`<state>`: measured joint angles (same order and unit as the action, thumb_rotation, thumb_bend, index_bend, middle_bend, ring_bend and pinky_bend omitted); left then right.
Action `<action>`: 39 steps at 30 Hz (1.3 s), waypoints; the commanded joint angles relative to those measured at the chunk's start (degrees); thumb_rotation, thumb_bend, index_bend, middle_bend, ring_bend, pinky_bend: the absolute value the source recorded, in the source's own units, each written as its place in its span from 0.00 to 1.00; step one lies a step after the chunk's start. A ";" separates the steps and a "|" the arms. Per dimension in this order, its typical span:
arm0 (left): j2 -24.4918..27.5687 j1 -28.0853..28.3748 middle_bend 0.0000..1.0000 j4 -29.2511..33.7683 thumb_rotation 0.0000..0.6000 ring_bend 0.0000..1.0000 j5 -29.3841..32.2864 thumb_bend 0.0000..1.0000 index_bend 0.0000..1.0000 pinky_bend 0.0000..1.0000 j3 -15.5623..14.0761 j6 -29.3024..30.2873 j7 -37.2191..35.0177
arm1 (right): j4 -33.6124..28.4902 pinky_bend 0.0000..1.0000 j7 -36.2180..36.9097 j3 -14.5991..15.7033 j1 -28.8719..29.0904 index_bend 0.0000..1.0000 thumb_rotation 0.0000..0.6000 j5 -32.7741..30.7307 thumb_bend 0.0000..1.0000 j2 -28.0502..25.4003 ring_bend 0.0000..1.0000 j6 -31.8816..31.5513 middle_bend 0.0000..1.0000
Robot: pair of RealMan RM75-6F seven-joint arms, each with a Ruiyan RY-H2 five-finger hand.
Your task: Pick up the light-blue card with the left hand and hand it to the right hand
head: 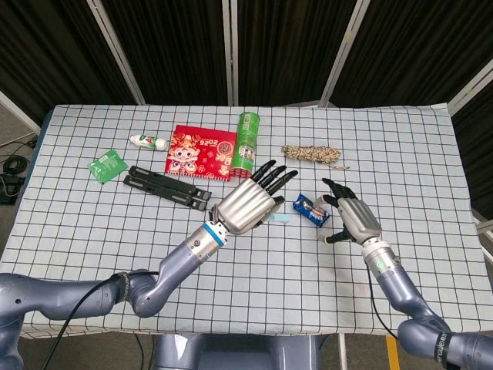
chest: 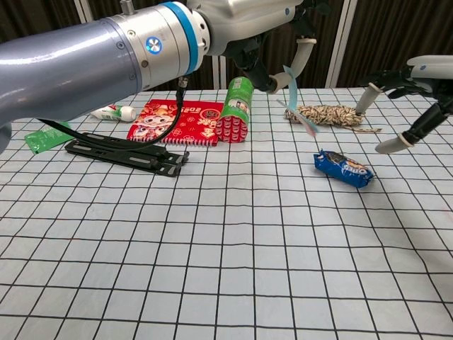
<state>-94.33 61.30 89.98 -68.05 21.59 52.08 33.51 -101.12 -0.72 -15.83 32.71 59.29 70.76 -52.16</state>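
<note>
Left hand (chest: 248, 21) raised above checked tablecloth (chest: 226, 248), thin light-blue card (chest: 299, 106) pinched beneath its fingertips, right hand (head: 353, 218) near, fingers spread and empty, just beyond card's far end

Table draped in white cloth with a black grid (head: 115, 247); lying on it: green foil packet (head: 106, 166); small white bottle (head: 148, 142); black folding stand (head: 167, 186); red printed booklet (head: 202, 151); green cylindrical can (head: 246, 144); coiled speckled rope (head: 312, 154); blue snack wrapper (chest: 343, 168).
</note>
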 commanded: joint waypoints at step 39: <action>-9.14 5.73 0.00 -5.80 1.00 0.00 8.02 0.60 0.85 0.00 1.61 9.12 1.39 | -3.00 0.00 -5.47 -2.42 5.33 0.52 1.00 -13.92 0.21 8.25 0.00 -7.45 0.00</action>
<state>-103.45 67.01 84.20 -60.00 23.22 61.18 34.92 -104.12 -6.19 -18.25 38.04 45.36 79.01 -59.61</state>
